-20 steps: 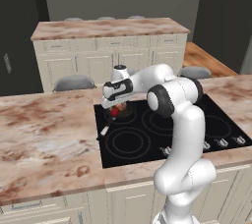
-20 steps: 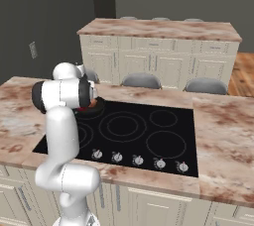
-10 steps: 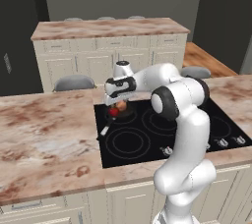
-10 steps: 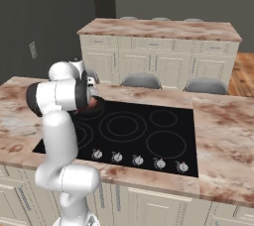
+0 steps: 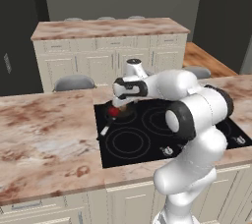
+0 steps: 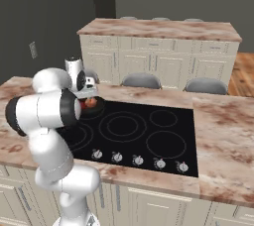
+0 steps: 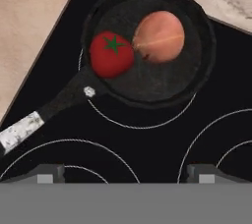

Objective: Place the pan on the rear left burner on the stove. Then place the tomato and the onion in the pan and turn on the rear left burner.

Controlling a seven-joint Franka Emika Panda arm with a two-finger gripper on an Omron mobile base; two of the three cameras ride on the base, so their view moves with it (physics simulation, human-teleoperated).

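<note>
Fingers point(image 7: 49, 173) stand wide apart in the hand view, gripping nothing. Beyond the tips lies the pan point(image 7: 147, 46), with the tomato point(image 7: 111, 54) and the onion point(image 7: 159, 37) touching inside it, tomato toward the left finger. The pan sits over the rear left burner point(image 7: 135, 120), though shifted off its ring, away from the fingertips.

From the left base view, the gripper point(image 5: 119, 104) hovers just above the pan point(image 5: 118, 113) on the stove point(image 5: 147, 134).

From the right base view, the knobs point(image 6: 139, 159) line the near edge, well apart from the gripper point(image 6: 89, 96). Loading looks finished; what remains, I judge, is reaching the correct knob and turning it.
</note>
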